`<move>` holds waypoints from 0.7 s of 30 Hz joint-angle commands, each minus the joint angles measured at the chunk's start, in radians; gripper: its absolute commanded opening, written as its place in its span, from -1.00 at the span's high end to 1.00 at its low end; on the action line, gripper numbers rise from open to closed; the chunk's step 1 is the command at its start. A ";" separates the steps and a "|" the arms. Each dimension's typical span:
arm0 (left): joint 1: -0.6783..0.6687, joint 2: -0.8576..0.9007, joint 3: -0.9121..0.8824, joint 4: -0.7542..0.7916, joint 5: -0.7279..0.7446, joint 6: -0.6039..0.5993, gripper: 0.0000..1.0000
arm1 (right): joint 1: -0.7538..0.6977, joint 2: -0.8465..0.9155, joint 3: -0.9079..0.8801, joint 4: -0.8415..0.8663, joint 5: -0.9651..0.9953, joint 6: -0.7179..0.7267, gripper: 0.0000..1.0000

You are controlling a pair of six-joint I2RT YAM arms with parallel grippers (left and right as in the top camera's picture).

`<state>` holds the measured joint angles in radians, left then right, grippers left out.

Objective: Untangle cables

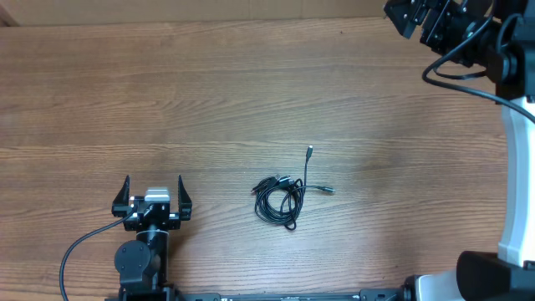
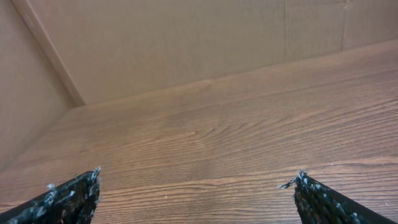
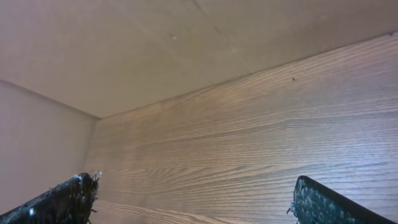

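Cables (image 1: 276, 183), thin black cords with silvery plug ends, are lying in a tangled coil near the front middle of the brown wood-grain counter (image 1: 251, 100), untouched, seemingly awaiting a first grasp. To their left the black left arm (image 1: 138, 251) is hovering, jaws spread wide and empty; at the far corner the right arm (image 1: 456, 29) is waiting likewise, jaws gaping.

This looks like a robotics lab test bench. A wood-grain worktop (image 1: 251, 92) is boxed in by plain tan board walls (image 2: 186, 43), which meet it along the far edge and at a side corner. Two robot arms stand at its near edge: the black left arm (image 1: 140, 251) and the white-and-black right arm (image 1: 517, 159), both trailing black wiring.
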<state>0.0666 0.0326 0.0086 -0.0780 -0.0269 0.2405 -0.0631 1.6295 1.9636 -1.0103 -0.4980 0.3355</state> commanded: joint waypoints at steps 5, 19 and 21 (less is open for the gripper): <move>-0.003 -0.008 -0.003 0.093 0.002 0.014 -1.00 | 0.002 -0.029 0.034 0.005 -0.021 0.006 -1.00; -0.003 -0.008 0.126 1.082 -0.035 -0.170 -0.99 | 0.002 -0.029 0.034 -0.007 -0.105 0.041 -1.00; -0.003 -0.007 0.202 1.069 -0.035 -0.170 -0.99 | 0.002 -0.029 0.034 -0.012 -0.111 0.041 -1.00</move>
<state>0.0666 0.0326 0.0994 0.9897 -0.0418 0.1032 -0.0631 1.6192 1.9656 -1.0203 -0.5690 0.3702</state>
